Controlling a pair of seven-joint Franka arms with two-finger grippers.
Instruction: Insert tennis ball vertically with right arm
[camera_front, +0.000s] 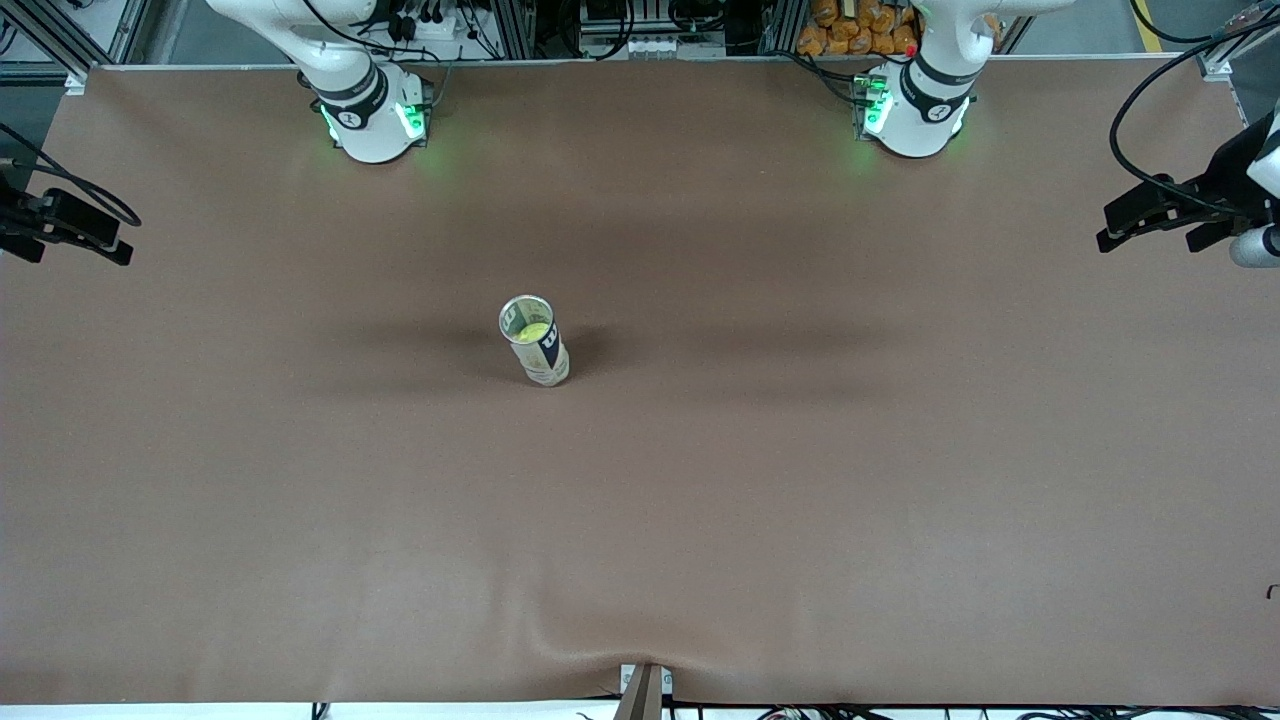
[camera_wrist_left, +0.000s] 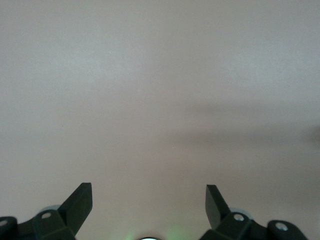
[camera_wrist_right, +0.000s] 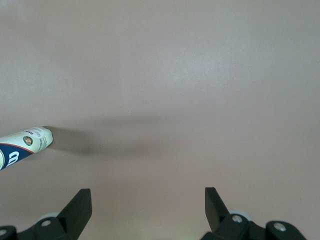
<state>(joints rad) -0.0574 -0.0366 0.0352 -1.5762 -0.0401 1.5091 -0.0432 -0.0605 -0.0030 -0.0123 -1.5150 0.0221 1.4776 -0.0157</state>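
Observation:
A clear tennis-ball can (camera_front: 546, 362) with a dark blue and white label stands upright near the middle of the brown table (camera_front: 800, 450). A yellow-green tennis ball (camera_front: 535, 331) lies inside it, seen through the open top. The right arm (camera_front: 365, 105) and the left arm (camera_front: 925, 100) are held high over the table, and their hands are at the side edges of the front view. My right gripper (camera_wrist_right: 148, 200) is open and empty above bare table, with the can (camera_wrist_right: 25, 142) off to one side in its wrist view. My left gripper (camera_wrist_left: 148, 197) is open and empty over bare table.
My black grippers are at the table's two ends, one at the right arm's end (camera_front: 60, 225) and one at the left arm's end (camera_front: 1180, 210). A small bracket (camera_front: 645, 690) sits at the table edge nearest the front camera. The cloth is wrinkled there.

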